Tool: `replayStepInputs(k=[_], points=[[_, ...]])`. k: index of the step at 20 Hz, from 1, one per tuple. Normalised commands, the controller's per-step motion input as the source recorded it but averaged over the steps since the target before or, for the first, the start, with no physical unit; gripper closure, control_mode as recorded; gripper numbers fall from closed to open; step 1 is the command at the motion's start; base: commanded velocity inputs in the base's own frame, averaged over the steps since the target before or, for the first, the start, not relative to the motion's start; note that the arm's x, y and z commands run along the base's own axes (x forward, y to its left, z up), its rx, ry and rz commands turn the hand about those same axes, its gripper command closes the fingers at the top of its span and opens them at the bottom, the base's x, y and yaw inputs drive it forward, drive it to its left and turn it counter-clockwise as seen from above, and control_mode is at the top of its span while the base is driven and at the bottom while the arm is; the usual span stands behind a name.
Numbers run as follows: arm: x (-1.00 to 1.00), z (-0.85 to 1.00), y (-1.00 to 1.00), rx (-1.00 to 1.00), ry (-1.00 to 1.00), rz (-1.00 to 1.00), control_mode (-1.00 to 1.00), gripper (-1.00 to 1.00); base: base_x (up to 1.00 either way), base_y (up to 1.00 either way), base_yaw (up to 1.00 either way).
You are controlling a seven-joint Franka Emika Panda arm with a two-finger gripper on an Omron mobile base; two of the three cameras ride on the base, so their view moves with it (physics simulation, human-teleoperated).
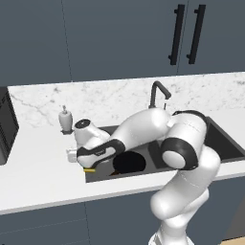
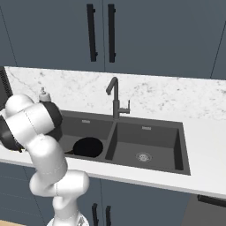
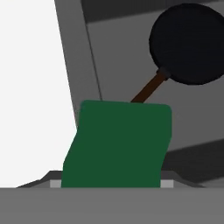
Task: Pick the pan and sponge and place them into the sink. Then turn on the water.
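Between the jaws, sponge [image 3: 117, 144], pan [image 3: 189, 43] beyond

The desk [image 2: 207, 145] looks plain white, its backsplash like glossy white grey-veined marble, the sink [image 2: 152, 128] a matt dark grey, perhaps composite, with a shiny metal drain [image 2: 143, 156], while the pan [image 3: 189, 43] at the hand view's upper right is matt black and the sponge [image 3: 118, 144] a flat, smooth-looking green.

Cabinets: dark blue-grey upper cabinets [image 2: 145, 35] with black bar handles [image 2: 92, 32].
Backsplash: white marble backsplash [image 2: 176, 95].
Counter: white counter [image 1: 38, 167], lower cabinets [image 1: 43, 225] beneath.
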Motion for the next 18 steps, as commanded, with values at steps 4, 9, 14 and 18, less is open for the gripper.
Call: replayStepInputs(k=[4,9,14,18], points=[[0.02,0.0,-0.87,0.03,0.0,0.0,-1.0,1.0,0.0,0.0,0.0],[0.2,0.0,-0.81,0.04,0.0,0.0,-1.0,1.0,0.0,0.0,0.0],[0.42,-0.01,-0.64,0.04,0.04,0.0,-1.0,1.0,0.0,0.0,0.0],[0.55,0.0,-0.42,0.04,0.11,0.0,-1.0,1.0,0.0,0.0,0.0]])
